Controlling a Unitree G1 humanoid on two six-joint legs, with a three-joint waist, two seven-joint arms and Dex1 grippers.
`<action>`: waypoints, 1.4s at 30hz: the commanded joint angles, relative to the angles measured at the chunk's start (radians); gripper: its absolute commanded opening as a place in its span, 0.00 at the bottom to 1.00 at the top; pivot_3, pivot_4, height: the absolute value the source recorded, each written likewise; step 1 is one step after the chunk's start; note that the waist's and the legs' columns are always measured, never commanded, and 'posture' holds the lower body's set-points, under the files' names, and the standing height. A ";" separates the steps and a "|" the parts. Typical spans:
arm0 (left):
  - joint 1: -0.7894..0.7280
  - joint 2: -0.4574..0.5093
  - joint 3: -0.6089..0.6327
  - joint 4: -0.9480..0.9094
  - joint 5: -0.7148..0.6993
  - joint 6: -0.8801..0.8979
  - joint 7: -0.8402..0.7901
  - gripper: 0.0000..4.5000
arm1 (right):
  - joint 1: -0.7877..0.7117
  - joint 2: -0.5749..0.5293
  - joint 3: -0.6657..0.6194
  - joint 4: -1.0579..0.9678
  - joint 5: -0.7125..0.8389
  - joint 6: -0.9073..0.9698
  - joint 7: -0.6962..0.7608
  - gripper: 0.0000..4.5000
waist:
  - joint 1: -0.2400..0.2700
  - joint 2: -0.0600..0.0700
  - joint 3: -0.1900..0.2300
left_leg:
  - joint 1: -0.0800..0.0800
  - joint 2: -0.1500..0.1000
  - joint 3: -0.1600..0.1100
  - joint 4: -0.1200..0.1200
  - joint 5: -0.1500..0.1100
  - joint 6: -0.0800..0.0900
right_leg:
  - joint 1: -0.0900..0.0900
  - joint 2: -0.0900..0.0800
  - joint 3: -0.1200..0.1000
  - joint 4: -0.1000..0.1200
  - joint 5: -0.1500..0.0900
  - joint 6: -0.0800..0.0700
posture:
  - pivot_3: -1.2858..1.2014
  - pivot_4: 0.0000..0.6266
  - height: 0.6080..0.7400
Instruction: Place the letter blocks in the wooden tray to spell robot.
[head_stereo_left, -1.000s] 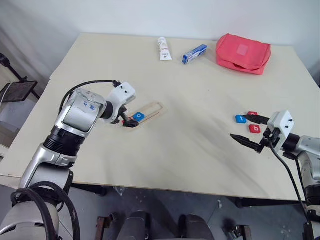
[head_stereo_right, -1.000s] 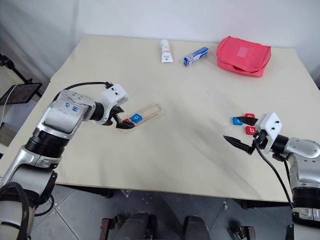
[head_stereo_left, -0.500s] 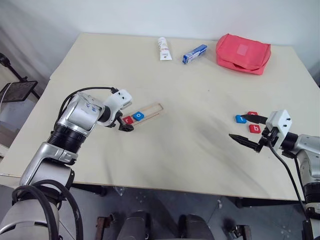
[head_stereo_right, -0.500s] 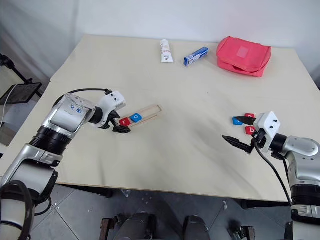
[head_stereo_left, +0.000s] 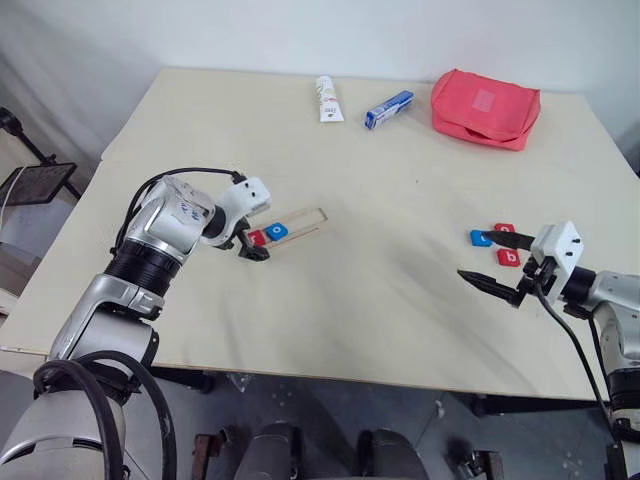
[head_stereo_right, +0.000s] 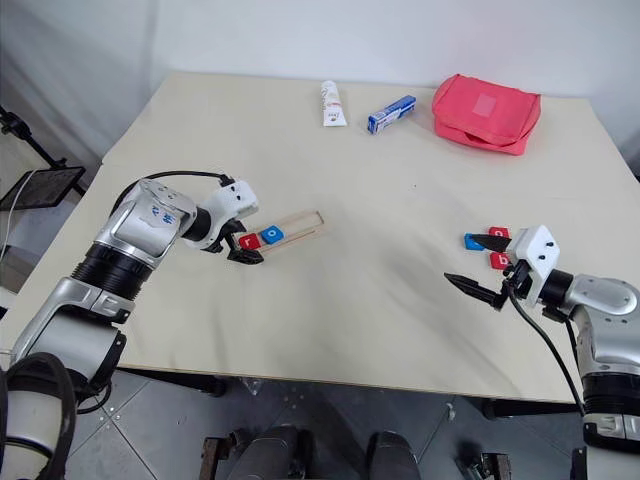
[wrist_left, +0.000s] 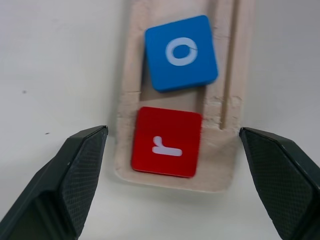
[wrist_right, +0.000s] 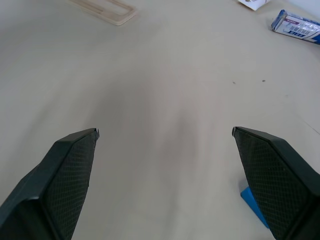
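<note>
The tray (head_stereo_left: 291, 225) lies left of the table's (head_stereo_left: 400, 170) middle, its long axis running slantwise: the near end points toward the robot's left, the far end up and to the right. At the near end sit two blocks in a row along that axis, the red r (wrist_left: 167, 142) at the very end and the blue o (wrist_left: 181, 53) next to it, the two nearly touching. In the left wrist view the o sits a little askew in its slot, while the r lies squarer to the tray.

The left arm reaches in from the left edge, elbow bent, forearm sloping down to the tray's near end. The left gripper (head_stereo_left: 255, 247) points downward over the r, its fingers (wrist_left: 75, 172) spread wide, one on each side of the tray's end and gripping nothing.

The other three blocks lie in a cluster on the right side of the table, well apart from the tray: a blue one (head_stereo_left: 481, 238), a red one (head_stereo_left: 505, 228) behind it and a red b (head_stereo_left: 509, 258) nearest the robot. The right arm comes in from the right edge, held low and nearly level. The right gripper (head_stereo_left: 496, 262) points leftward, just beside the cluster, fingers (wrist_right: 62, 172) spread wide and empty.
</note>
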 joint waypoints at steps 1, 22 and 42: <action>0.037 0.006 -0.042 0.008 0.042 0.009 -0.016 0.87 | 0.006 -0.031 -0.035 -0.030 0.015 0.002 -0.009 1.00 | 0.000 0.000 0.000 | 0.000 0.000 0.000 0.000 0.000 0.000 | 0.000 0.000 0.000 0.000 0.000 0.000 | 0.52 0.24 1.00; 0.115 0.002 0.023 -0.265 0.005 -0.110 -0.062 0.75 | 0.025 -0.026 -0.041 -0.052 0.022 0.001 -0.028 1.00 | 0.004 0.000 0.000 | -0.001 -0.001 -0.001 0.001 0.000 0.001 | 0.000 -0.001 0.002 0.000 0.000 0.000 | 0.52 0.24 1.00; 0.023 -0.206 -0.128 -0.233 0.098 -0.292 -0.118 0.75 | 0.200 -0.001 -0.111 -0.221 0.068 0.007 -0.134 1.00 | 0.009 0.000 0.000 | -0.002 -0.002 0.000 0.001 -0.001 0.002 | -0.001 -0.001 0.000 0.000 0.000 0.000 | 0.52 0.24 1.00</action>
